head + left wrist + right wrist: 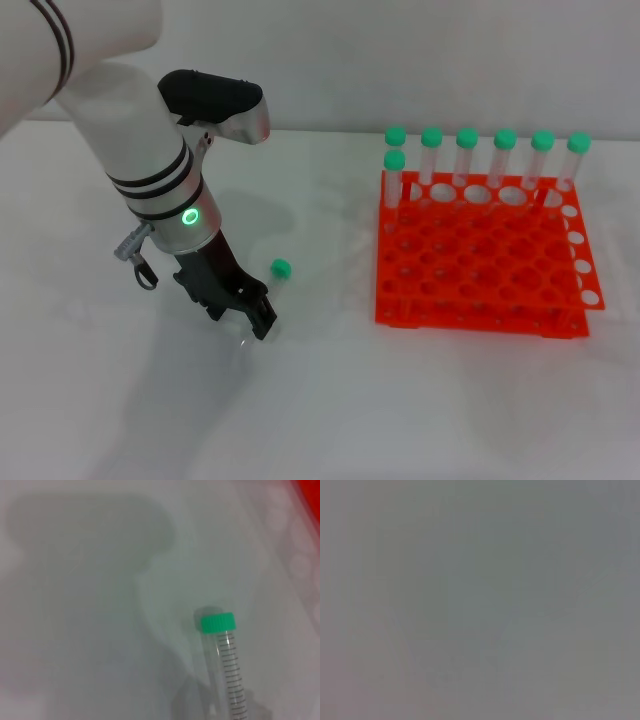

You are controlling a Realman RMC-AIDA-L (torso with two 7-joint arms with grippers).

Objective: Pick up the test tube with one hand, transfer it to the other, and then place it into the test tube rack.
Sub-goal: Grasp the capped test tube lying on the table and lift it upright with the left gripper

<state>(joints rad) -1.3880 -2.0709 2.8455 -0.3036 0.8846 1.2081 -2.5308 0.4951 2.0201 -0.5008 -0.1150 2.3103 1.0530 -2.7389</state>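
A test tube lies on the white table, its green cap [281, 268] pointing away from my left gripper [240, 315]. The clear body runs from the cap toward the gripper and is hard to make out in the head view. The left wrist view shows the cap and the graduated body [231, 672] close below the camera. The left gripper, on the white banded arm with a green light, is low over the table at the tube's pointed end and looks open. The orange-red rack [470, 316] stands to the right. The right gripper is out of view.
Several green-capped tubes [466, 150] stand upright in the rack's back row, and one more [395, 172] stands at its back left corner. Open table lies between the left gripper and the rack. The right wrist view shows only flat grey.
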